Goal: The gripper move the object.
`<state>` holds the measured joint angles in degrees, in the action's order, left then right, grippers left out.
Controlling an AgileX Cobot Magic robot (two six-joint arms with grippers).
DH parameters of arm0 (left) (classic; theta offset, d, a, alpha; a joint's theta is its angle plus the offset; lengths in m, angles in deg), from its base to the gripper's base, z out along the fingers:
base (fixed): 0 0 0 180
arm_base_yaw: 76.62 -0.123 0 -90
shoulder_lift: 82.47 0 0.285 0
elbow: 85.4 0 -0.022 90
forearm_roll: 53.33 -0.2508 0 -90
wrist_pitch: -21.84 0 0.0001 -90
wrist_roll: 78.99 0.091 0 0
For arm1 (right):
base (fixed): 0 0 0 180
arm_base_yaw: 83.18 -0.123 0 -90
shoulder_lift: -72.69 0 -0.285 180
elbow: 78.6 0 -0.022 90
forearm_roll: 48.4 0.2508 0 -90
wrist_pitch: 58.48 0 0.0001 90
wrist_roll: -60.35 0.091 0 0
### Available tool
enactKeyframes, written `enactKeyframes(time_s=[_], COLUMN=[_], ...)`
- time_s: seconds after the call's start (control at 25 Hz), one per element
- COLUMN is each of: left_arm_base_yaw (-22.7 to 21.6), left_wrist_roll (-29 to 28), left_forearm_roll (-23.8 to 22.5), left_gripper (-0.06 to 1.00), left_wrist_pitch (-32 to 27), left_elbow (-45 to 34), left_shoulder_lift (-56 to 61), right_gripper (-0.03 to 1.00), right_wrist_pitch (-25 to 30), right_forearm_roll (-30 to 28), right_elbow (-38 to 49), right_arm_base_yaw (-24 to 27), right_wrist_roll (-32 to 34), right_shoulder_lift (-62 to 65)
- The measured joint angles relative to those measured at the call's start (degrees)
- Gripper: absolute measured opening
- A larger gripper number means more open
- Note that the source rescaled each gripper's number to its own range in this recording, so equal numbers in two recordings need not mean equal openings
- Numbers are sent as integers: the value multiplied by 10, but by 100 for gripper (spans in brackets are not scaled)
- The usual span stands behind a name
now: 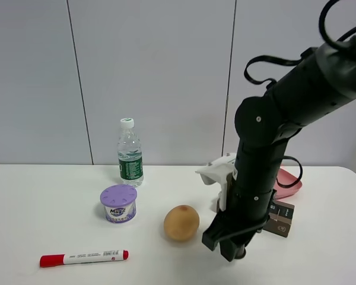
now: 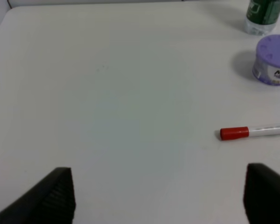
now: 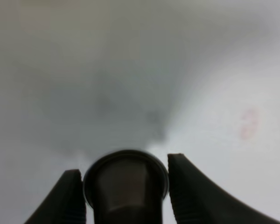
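Right arm bent down over the bench, right gripper low near the front edge, right of the middle. Right wrist view: right gripper closed in on the coffee capsule, a finger against each side of its rim, the capsule dark and standing upright between them. Cannot tell if it rests on the bench or hangs just above. Round brownish fruit sits just beside the gripper, toward the middle of the bench. Brown box lies behind the arm, with a pink thing nearer the back right corner. Water bottle stands by the back edge, with a purple tub in front of it. Red-capped marker lies along the front edge, left. Left gripper spread wide, nothing between its fingers, over bare bench near the marker.
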<state>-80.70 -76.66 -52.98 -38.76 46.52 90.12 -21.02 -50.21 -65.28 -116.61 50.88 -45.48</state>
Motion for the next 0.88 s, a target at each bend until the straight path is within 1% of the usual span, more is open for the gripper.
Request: enactKeyframes(time_s=[0.2,0.36,0.56,0.72,0.88], left_arm_base_yaw=[0,0,0,0,0], left_wrist_roll=[0,0,0,0,0], left_forearm_roll=[0,0,0,0,0], left_gripper=[100,100,100,100,100], left_wrist_pitch=[0,0,0,0,0], left_elbow=[0,0,0,0,0], left_shoulder_lift=[0,0,0,0,0], right_gripper=[0,0,0,0,0], right_wrist_pitch=[6,28,87,116,118], right_forearm_roll=[-4,-12,-35,-51,-70], right_elbow=[-6,-62,-197,-313,-395], right_arm_base_yaw=[0,0,2,10,18], right_wrist_roll=[0,0,1,3,7], right_shoulder_lift=[50,68,60,21,-41])
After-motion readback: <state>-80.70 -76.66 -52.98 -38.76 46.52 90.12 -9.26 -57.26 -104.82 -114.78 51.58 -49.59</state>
